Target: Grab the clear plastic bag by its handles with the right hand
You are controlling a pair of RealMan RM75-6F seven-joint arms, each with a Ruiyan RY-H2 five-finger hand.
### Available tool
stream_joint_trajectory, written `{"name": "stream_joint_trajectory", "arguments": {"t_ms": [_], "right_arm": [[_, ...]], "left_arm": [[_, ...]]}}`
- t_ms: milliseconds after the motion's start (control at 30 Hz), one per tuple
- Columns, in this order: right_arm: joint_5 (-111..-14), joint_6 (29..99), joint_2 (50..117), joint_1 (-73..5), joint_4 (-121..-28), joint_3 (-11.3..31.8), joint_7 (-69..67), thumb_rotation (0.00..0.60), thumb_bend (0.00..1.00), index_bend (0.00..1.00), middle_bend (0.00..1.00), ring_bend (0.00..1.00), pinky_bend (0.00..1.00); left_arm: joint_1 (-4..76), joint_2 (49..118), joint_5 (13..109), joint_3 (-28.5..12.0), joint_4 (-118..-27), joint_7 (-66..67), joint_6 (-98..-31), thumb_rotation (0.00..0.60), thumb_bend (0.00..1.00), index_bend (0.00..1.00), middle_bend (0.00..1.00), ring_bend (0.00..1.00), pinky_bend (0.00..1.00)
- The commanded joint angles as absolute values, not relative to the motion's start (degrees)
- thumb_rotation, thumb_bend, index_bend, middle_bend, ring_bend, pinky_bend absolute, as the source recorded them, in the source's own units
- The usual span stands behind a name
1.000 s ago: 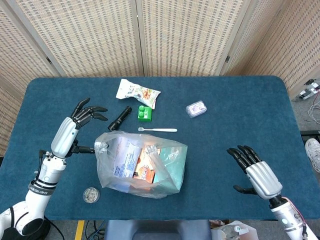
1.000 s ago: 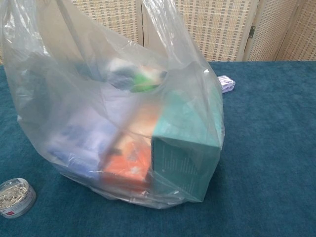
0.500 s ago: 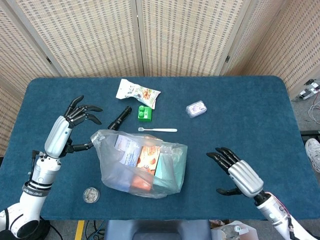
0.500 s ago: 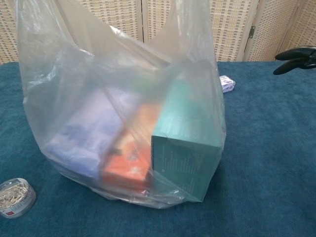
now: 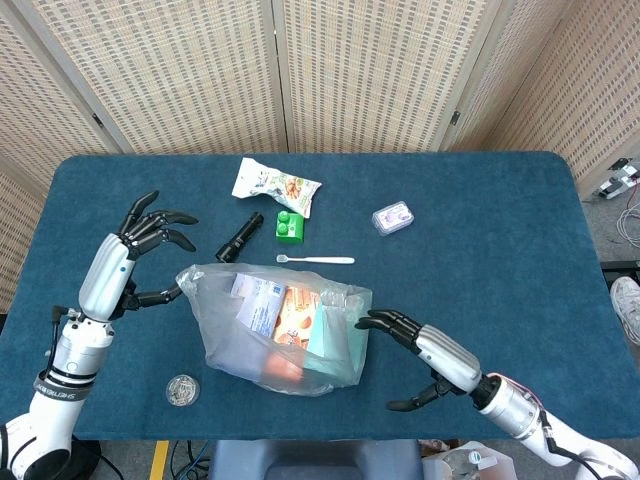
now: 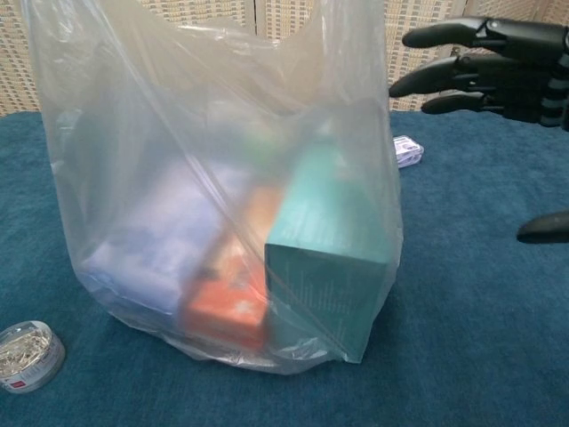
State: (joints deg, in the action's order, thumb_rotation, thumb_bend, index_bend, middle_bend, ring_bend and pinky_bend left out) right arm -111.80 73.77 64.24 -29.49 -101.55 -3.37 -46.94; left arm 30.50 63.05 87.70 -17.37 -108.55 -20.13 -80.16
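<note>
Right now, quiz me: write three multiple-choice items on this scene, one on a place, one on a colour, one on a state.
1. The small round tin lies where?
A. near the table's front edge, left of the bag
B. inside the bag
C. by the toothbrush

2. What colour is the building block?
A. red
B. green
C. yellow

3. What is the right hand doing?
A. gripping the handles
B. open beside the clear plastic bag, holding nothing
C. pressing the flashlight

Key: 1 A, the tin sits on bare cloth at the front left. 2 B, it is plainly green. 3 B, its fingers are spread, just short of the plastic.
</note>
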Motion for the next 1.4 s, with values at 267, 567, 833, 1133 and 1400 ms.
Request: {"name": "stream_joint_trajectory", "arguments": {"t_ms": [267, 567, 833, 1133, 1400], "right_arm": [[-108.9, 70.0, 67.8, -39.8, -101.9, -1.3, -63.9, 0.600, 0.00, 0.00, 0.13, 0.02, 0.08], [-103.9, 64.7, 72.5, -45.0, -100.6, 1.2, -65.8, 0.600, 0.00, 0.00, 0.13, 0.02, 0.08], [-101.9, 62.9, 76.5, -48.6, -99.0, 3.0, -67.8, 0.600, 0.00, 0.00, 0.12, 0.02, 0.08], [-99.7, 62.4, 80.1, -50.6, -97.1, 4.1, -66.9, 0.600, 0.00, 0.00, 0.13, 0.02, 0.08], [-98.9, 62.8, 80.8, -51.2, -96.7, 4.0, -67.0, 0.600, 0.00, 0.00, 0.12, 0.02, 0.08]], "left_arm": [[30.3, 62.1, 87.5, -17.2, -110.2, -18.5, -80.0, 0.600, 0.32, 0.46, 0.29, 0.24, 0.00], [30.4, 61.3, 86.5, -17.5, -110.6, -18.5, -79.5, 0.600, 0.32, 0.46, 0.29, 0.24, 0.00], [30.1, 59.9, 85.7, -18.0, -111.9, -17.6, -79.4, 0.600, 0.31, 0.46, 0.29, 0.24, 0.00], [29.7, 58.1, 84.7, -18.3, -113.8, -16.6, -79.2, 0.600, 0.27, 0.46, 0.29, 0.24, 0.00], [29.7, 58.0, 83.3, -18.7, -113.8, -16.2, -78.9, 0.600, 0.26, 0.46, 0.29, 0.24, 0.00]]}}
